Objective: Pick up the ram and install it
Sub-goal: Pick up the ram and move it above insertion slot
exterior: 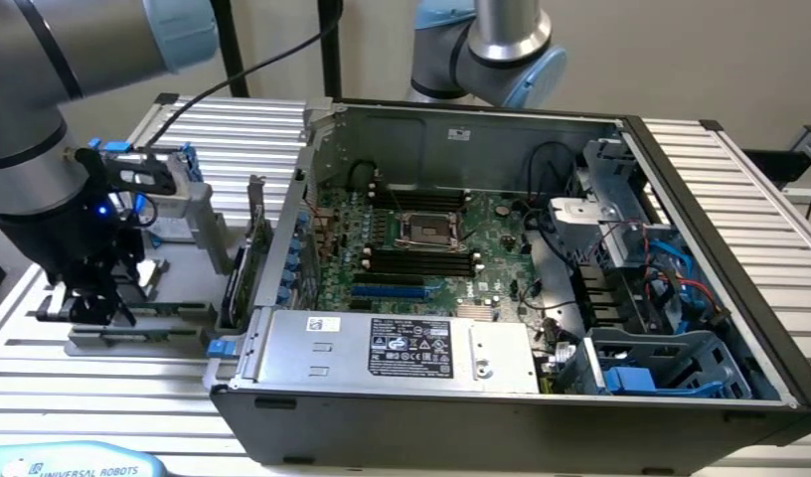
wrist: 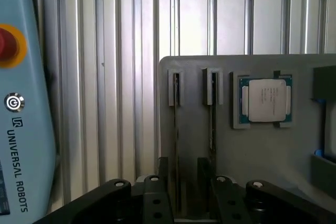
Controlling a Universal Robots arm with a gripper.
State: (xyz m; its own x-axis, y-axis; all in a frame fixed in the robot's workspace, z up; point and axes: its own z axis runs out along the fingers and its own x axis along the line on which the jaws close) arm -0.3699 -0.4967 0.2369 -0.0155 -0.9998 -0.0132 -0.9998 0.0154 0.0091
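The ram (wrist: 176, 124) stands on edge in a slot of the grey parts tray (wrist: 252, 150) and shows as a thin dark strip. My gripper (wrist: 184, 184) is open and hangs low over the tray, its black fingers (wrist: 163, 177) on either side of the near end of that strip without closing on it. A second thin stick (wrist: 212, 114) stands in the neighbouring slot, just outside the other finger. In the exterior view my gripper (exterior: 94, 308) points down at the tray (exterior: 140, 338), on the exterior view's left of the open computer case. The black memory slots (exterior: 419, 263) lie on the motherboard inside the case.
A square silver processor chip (wrist: 264, 99) sits in a tray pocket. A drive in a blue frame (exterior: 174, 194) stands at the far end of the tray, and an upright card (exterior: 253, 258) stands between the tray and the case wall (exterior: 299, 189). A teach pendant (wrist: 23, 108) lies beside the tray. A second arm (exterior: 499, 50) stands behind the case.
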